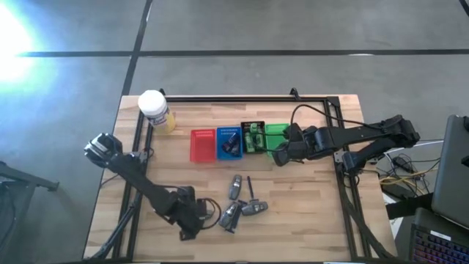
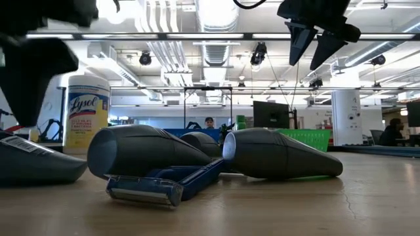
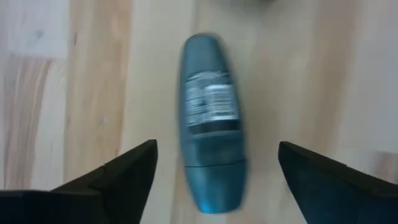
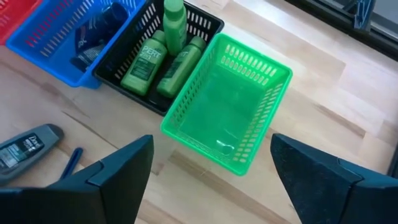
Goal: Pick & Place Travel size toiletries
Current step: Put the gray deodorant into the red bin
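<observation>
The left gripper (image 3: 214, 180), jaws spread wide, is held astride a grey deodorant tube (image 3: 211, 146) at eight o'clock for grasping, while the open-jawed right gripper (image 4: 208, 180) is poised above the green tray (image 4: 233, 115) at two o'clock.

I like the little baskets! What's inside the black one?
The black plastic basket holds three bright green little bottles, two lying side by side and one further back. Its far end lies outside the right wrist view, so anything there stays unseen.

You see red (image 1: 202, 144), blue (image 1: 228, 143), black (image 1: 252, 137) and green (image 1: 276, 136) baskets, bright green bottles (image 4: 160, 57), and dark grey-teal tubes (image 3: 210, 123).
</observation>
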Robot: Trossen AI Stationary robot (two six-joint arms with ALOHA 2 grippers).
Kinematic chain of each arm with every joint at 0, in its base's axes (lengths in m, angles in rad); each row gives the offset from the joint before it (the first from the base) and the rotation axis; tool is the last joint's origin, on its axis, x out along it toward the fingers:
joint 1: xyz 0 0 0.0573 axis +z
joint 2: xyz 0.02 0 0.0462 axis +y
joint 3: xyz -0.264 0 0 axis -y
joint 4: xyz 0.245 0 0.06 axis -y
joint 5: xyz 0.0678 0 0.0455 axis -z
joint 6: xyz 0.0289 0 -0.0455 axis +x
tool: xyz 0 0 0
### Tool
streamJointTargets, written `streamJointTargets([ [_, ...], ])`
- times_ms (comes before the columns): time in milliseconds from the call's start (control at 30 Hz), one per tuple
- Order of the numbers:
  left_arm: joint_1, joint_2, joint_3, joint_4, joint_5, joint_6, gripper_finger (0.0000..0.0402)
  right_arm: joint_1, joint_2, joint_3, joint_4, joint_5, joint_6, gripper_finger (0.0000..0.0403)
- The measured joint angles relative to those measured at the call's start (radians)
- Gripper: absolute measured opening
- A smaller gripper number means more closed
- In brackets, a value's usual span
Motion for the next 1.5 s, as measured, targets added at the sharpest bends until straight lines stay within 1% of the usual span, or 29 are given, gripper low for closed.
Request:
streamJointTargets([
  [100, 0.000, 0.036, -0.027, 0.032, 0.001, -0.043, 0.0353, 0.000, 0.000, 0.000, 0.006, 0.000, -0.001, 0.0332],
  [167, 0.000, 0.058, -0.044, 0.065, 0.026, -0.058, 0.0355, 0.000, 0.000, 0.000, 0.006, 0.000, 0.000, 0.0338],
  [333, 0.000, 0.090, -0.071, 0.096, 0.038, -0.069, 0.0342, 0.000, 0.000, -0.002, 0.006, 0.000, -0.003, 0.0349],
  [433, 0.004, 0.091, -0.074, 0.100, 0.023, -0.069, 0.0312, 0.000, 0.000, -0.002, 0.006, 0.000, -0.004, 0.0352],
  [633, 0.012, 0.089, -0.072, 0.121, 0.004, -0.072, 0.0208, 0.000, 0.000, -0.003, 0.006, 0.015, -0.004, 0.0351],
  [667, 0.013, 0.088, -0.072, 0.123, 0.005, -0.080, 0.0207, 0.000, 0.000, -0.003, 0.006, 0.016, -0.004, 0.0348],
  [767, 0.020, 0.070, -0.073, 0.113, 0.010, -0.148, 0.0207, 0.000, 0.000, -0.003, 0.006, 0.016, -0.004, 0.0338],
  [833, 0.031, 0.030, -0.073, 0.108, 0.005, -0.231, 0.0207, 0.000, 0.000, -0.003, 0.006, 0.017, -0.004, 0.0331],
  [900, 0.049, -0.030, -0.073, 0.093, -0.046, -0.326, 0.0207, -0.001, 0.000, -0.003, 0.006, 0.018, -0.004, 0.0324],
  [933, 0.060, -0.066, -0.075, 0.086, -0.089, -0.377, 0.0207, -0.001, 0.000, -0.003, 0.006, 0.019, -0.004, 0.0322],
  [1000, 0.094, -0.150, -0.088, 0.066, -0.211, -0.518, 0.0207, -0.001, 0.000, -0.003, 0.007, 0.019, 0.001, 0.0317],
  [1100, 0.177, -0.274, -0.139, -0.018, -0.406, -0.778, 0.0207, -0.001, 0.000, -0.003, 0.008, 0.020, 0.008, 0.0312],
  [1167, 0.251, -0.344, -0.201, -0.027, -0.459, -0.857, 0.0207, -0.001, 0.000, -0.003, 0.014, 0.020, 0.008, 0.0309],
  [1200, 0.294, -0.374, -0.237, -0.008, -0.462, -0.859, 0.0207, -0.001, 0.000, -0.003, 0.015, 0.020, 0.008, 0.0308],
  [1267, 0.382, -0.422, -0.305, 0.074, -0.448, -0.816, 0.0207, -0.001, 0.000, -0.003, 0.016, 0.022, 0.010, 0.0306],
  [1367, 0.514, -0.457, -0.391, 0.235, -0.377, -0.710, 0.0214, -0.001, 0.000, -0.003, 0.018, 0.024, 0.021, 0.0307],
  [1433, 0.584, -0.463, -0.426, 0.322, -0.334, -0.646, 0.0218, -0.001, 0.000, -0.003, 0.017, 0.024, 0.031, 0.0312],
  [1500, 0.637, -0.463, -0.434, 0.341, -0.318, -0.605, 0.0218, -0.001, 0.000, -0.003, 0.018, 0.024, 0.034, 0.0318],
])
